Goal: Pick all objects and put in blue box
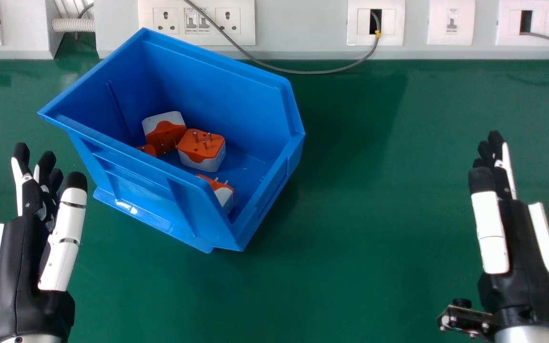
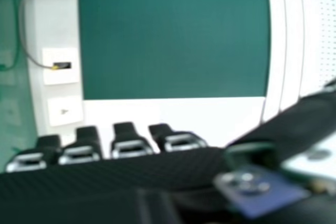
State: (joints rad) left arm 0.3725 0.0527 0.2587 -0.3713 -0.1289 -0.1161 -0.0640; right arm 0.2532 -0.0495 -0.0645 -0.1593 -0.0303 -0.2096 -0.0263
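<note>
In the head view, orange-and-white plug adapters lie inside the blue box, between the left hand, fingers loosely open, and the right hand, fingers straight. In the right hand view, its fingertips are slightly spread

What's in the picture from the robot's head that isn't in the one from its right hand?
Head view: orange-and-white plugs lying in the blue box, and the left hand.

Right hand view: a big green panel and a white dotted panel.

Both: the right hand, green table, grey cable, wall sockets and some of the blue box.
</note>
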